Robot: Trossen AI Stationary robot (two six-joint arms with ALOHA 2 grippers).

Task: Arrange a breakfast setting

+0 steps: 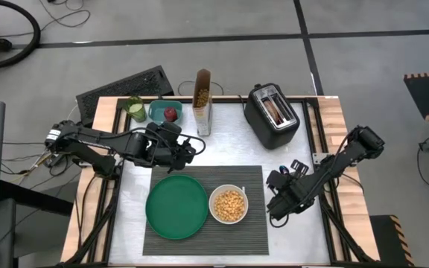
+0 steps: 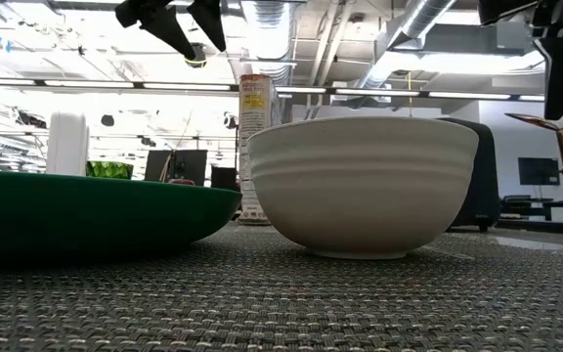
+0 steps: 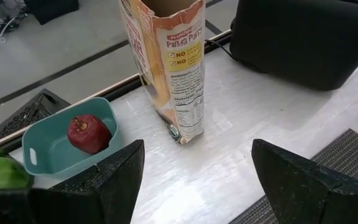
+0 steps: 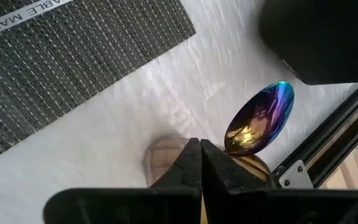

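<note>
Standing beside our shut, empty right gripper fingers just off the placemat, the iridescent spoon is not in our grip, while our splayed, empty left gripper could topple the cereal box reaching the apple.

Glossy iridescent spoon, woven placemat

Cereal box: "Panda Puffs", "NO" checkmarks. Placemat label: apparently "TABLE MAT".
</note>
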